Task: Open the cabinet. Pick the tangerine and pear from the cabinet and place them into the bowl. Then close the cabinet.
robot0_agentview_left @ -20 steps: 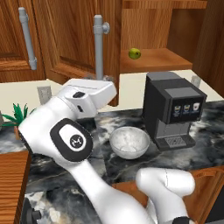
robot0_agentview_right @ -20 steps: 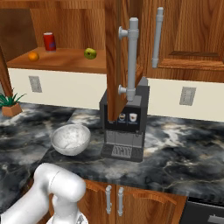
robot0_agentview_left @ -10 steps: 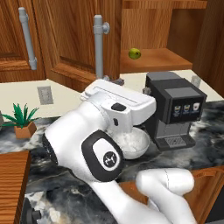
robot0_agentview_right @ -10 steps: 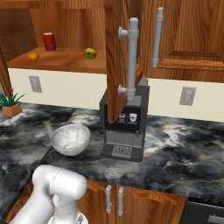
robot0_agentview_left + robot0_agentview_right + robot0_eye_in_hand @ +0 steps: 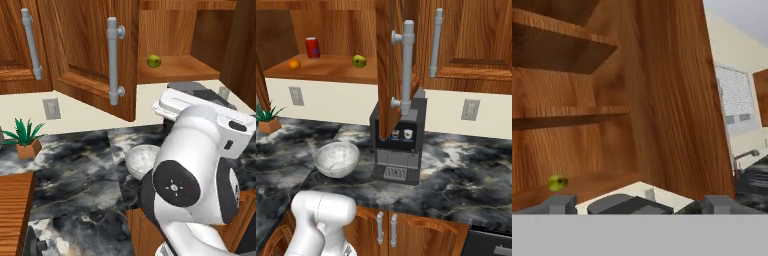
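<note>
The reddish-brown wooden wall cabinet [image 5: 391,60] is open now, so the first job looks done. Both of its doors with the grey bar handles swing out over the dark marble table [image 5: 456,175].

Inside, on the wood shelf [image 5: 331,67], sit three things. The small round orange tangerine [image 5: 294,64] is far to one side. A red can [image 5: 312,48] stands just beside it, a little further back. The small yellow-green pear [image 5: 359,61] sits apart from both, closer to the open door. In the left base view the pear [image 5: 154,61] rests alone near the front edge of the shelf.

The round pale grey-white stone-look bowl [image 5: 336,159] waits on the table below, next to the black coffee machine [image 5: 398,145]. Nothing is in the bowl yet.

The hand [image 5: 639,205] has its two dark fingers spread wide, and nothing is between them. It looks up toward the cabinet from below, and the pear [image 5: 557,182] sits on the shelf off to one side of it, well apart.

So most of the work is still left. I think both fruits must be picked up and dropped in the bowl, one at a time. After that the doors must be pushed shut. The pear seems the closer fruit to reach first.
</note>
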